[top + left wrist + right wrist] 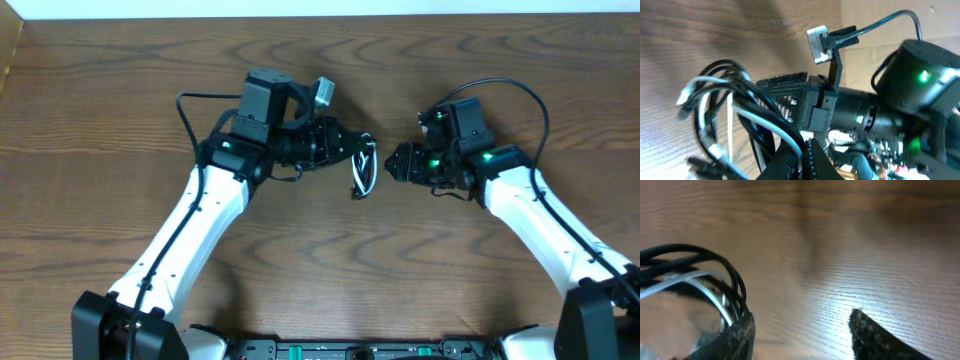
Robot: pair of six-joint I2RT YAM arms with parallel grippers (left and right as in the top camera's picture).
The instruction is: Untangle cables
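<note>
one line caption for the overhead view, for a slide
Left gripper holds the looped black and white cables at the middle of the wood table, right gripper facing them close by.

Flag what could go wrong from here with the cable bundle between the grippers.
1. The cables sit as one looped bundle at the left gripper; pulling now may tighten the tangle instead of separating black from white.
2. The right gripper is open with loops a little way off its fingers, not between the two; closing could miss or snag them.

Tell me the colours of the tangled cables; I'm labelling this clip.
One black, one white; the cables show best in the left wrist view.
</note>
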